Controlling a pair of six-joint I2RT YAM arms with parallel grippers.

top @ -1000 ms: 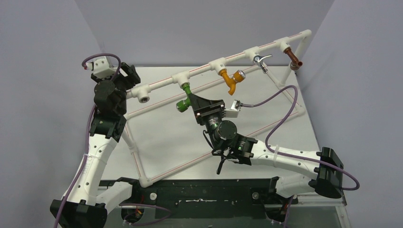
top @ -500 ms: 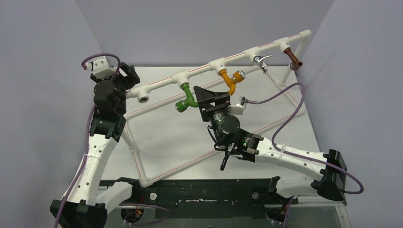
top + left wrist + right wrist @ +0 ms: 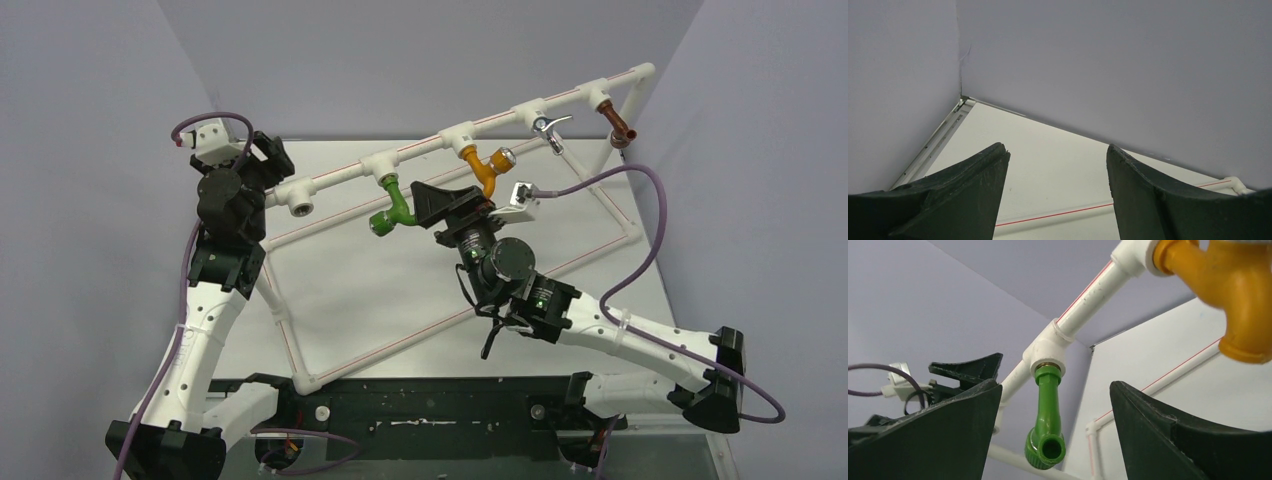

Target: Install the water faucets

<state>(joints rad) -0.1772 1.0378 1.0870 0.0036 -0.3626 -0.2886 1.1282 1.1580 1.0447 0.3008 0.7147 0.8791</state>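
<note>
The green tap [image 3: 1047, 405] hung from a tee [image 3: 1045, 347] on the white pipe [image 3: 330, 180] — spout sideways. The right gripper [image 3: 422, 203] stood spread just beside it, not touching; the left gripper [image 3: 1057, 150] — also spread — held nothing, well apart.

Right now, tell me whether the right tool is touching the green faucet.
Apart. The right wrist view shows the green faucet hanging inside the open right tool, with background visible on both sides of it.
</note>
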